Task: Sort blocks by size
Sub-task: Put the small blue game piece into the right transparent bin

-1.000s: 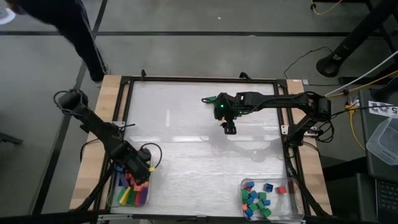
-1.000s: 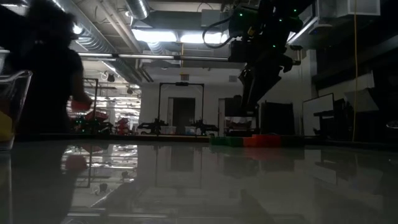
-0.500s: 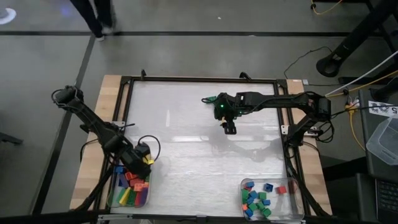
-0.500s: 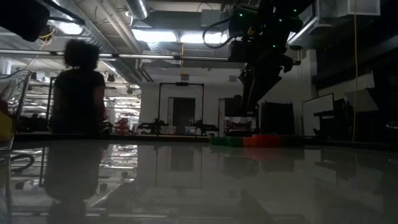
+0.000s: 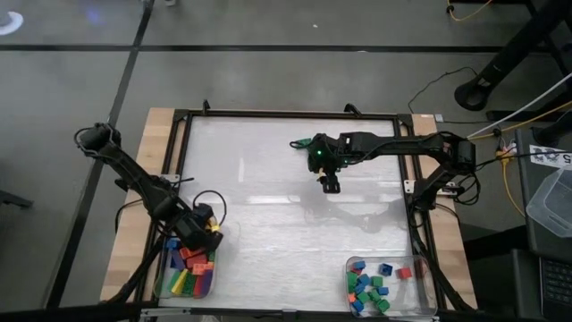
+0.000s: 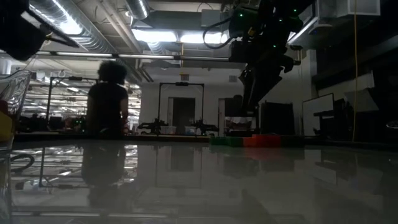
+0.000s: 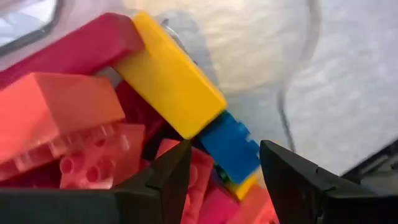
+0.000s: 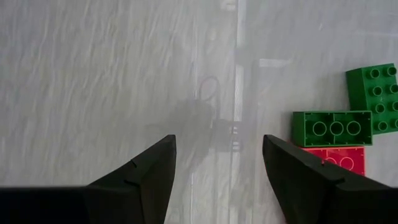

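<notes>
Long blocks lie piled in the clear tray at the table's near-left corner – red, orange, yellow, blue, green, purple. The left gripper hangs right over that tray's far end. In the left wrist view its fingers are spread w/ nothing between them; a yellow long block leans on a red one, and a blue block sits just past the fingertips, not touched.

Small square blocks, mostly green and blue w/ a few red or orange, fill the other clear tray at the near-right corner, well apart from both grippers.

The right gripper hovers over the white tabletop toward the far middle, jaws apart, holding nothing. Its wrist view shows two green blocks and a red block lying on the table off to one side – clear of the fingers.

Low view: a person stands in the room beyond the table.
</notes>
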Controlling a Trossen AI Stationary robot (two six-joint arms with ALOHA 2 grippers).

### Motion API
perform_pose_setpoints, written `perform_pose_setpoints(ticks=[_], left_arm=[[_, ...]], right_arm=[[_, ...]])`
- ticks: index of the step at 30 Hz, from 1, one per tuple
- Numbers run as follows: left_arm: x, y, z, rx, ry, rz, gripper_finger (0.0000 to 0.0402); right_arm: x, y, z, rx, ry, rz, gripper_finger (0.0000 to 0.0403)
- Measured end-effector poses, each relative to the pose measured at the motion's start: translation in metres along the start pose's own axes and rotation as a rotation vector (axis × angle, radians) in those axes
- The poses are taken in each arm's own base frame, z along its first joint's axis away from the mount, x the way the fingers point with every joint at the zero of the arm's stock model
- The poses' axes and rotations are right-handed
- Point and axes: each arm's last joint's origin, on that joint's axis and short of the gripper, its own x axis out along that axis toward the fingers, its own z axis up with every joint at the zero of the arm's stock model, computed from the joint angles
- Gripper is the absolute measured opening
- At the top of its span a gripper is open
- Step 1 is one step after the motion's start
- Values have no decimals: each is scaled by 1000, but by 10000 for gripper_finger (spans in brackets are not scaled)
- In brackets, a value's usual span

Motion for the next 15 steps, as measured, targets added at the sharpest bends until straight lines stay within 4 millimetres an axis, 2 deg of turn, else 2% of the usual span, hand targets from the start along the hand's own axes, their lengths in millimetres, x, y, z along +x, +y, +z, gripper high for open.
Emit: perform_pose_setpoints(ticks=[12, 15], left_arm=[[8, 10, 3, -103, -18, 40, 179], [8, 9, 2, -108, 0, 38, 165]], right_arm=[[0, 0, 0, 0, 0, 0, 236], [0, 0, 0, 0, -1, 0, 236]])
